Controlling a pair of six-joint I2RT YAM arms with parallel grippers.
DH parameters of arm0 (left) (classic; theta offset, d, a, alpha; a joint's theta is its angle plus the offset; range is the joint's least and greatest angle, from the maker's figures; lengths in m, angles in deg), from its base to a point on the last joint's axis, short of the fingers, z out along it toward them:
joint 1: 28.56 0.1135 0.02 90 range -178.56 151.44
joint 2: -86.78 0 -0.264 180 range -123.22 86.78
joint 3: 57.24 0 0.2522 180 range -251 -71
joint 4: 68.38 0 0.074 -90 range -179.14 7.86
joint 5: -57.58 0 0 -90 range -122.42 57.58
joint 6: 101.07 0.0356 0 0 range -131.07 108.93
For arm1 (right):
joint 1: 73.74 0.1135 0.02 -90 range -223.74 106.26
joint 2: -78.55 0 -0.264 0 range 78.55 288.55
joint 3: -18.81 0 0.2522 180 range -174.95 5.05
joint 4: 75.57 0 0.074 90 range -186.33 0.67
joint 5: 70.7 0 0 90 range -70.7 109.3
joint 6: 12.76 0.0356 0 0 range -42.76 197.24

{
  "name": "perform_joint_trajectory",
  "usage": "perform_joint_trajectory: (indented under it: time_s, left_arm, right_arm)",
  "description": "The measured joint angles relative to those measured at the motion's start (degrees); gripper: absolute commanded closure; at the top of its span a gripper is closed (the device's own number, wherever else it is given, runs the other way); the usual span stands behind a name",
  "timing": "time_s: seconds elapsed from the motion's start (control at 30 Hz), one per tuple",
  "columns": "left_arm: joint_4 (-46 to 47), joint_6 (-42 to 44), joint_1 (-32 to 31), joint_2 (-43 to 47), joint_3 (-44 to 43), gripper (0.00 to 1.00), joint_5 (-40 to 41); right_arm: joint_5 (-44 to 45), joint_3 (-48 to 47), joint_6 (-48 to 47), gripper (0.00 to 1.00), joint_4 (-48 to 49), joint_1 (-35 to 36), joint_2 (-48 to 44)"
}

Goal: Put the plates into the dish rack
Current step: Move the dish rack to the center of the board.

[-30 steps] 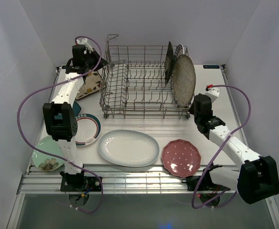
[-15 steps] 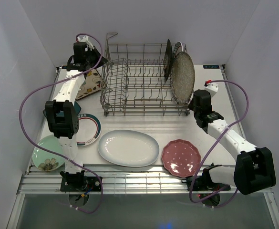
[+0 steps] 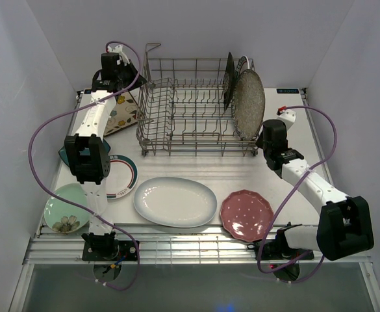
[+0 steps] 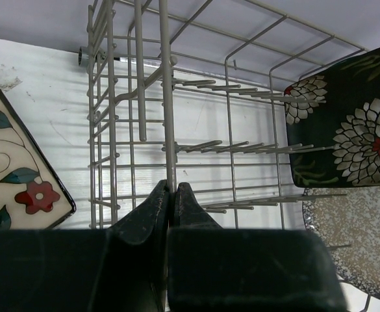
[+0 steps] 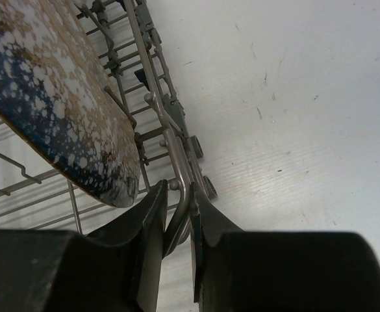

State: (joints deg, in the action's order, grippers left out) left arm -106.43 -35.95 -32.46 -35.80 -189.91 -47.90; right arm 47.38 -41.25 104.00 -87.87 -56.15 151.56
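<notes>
The dish rack stands at the back of the surface and is gripped at two corners. The left gripper is clenched on an upright wire at the rack's far left corner. The right gripper is clenched on the bent rim wire at the rack's near right corner. Inside the rack, at its right end, a black floral square plate and a speckled round plate are stood on edge among the tines, with the speckled one closer to the right end. A cream floral square plate is seen just left of the rack, below the left arm. In front of the rack, a large white oval plate is laid flat, and a pink dotted scalloped plate lies in front of the rack's right end. Off the rack's near left corner lies a teal-rimmed round plate. A pale green flowered plate is set farther out on that side.
</notes>
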Motion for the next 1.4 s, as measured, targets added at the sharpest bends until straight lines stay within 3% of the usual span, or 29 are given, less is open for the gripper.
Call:
perform_joint_trajectory:
  time_s: [0.07,0.1,0.27,0.37,0.4,0.6,1.0,1.1,1.4]
  left_arm:
    - [-0.3,0.2,0.0,-0.1,-0.2,1.0,0.0]
    - [-0.4,0.2,0.0,-0.2,-0.4,0.98,0.0]
    - [-0.1,2.1,0.1,-0.5,-0.5,0.54,-0.2]
    - [0.9,2.9,0.7,-1.4,0.2,0.41,-0.2]
    - [1.2,2.9,0.9,-1.5,0.5,0.29,-0.5]
    - [1.6,3.6,1.7,-1.5,2.5,0.06,-0.5]
    - [0.8,4.9,2.1,1.4,3.8,0.02,0.1]
    - [0.8,5.9,2.3,4.7,5.0,0.02,0.5]
    - [3.3,8.9,2.3,20.0,12.7,0.02,1.3]
  right_arm:
    - [0.0,-0.4,-0.2,0.91,-0.5,0.0,0.3]
    - [0.0,-0.5,-0.2,0.83,-0.7,0.0,0.3]
    - [-0.5,-0.9,-0.9,0.64,-1.2,0.0,0.4]
    - [-1.2,-0.9,-2.2,0.62,-1.3,-0.2,0.4]
    - [-1.3,-0.9,-2.4,0.57,-1.3,-0.3,0.4]
    - [-1.3,-0.7,-3.3,0.38,-1.6,-0.3,-2.4]
    - [-1.0,-0.1,-3.4,0.28,-2.1,-0.5,-9.9]
    - [-1.1,0.7,-3.4,0.23,-3.5,-0.5,-12.3]
    - [-4.3,8.4,-2.2,0.22,-6.2,-0.5,-23.6]
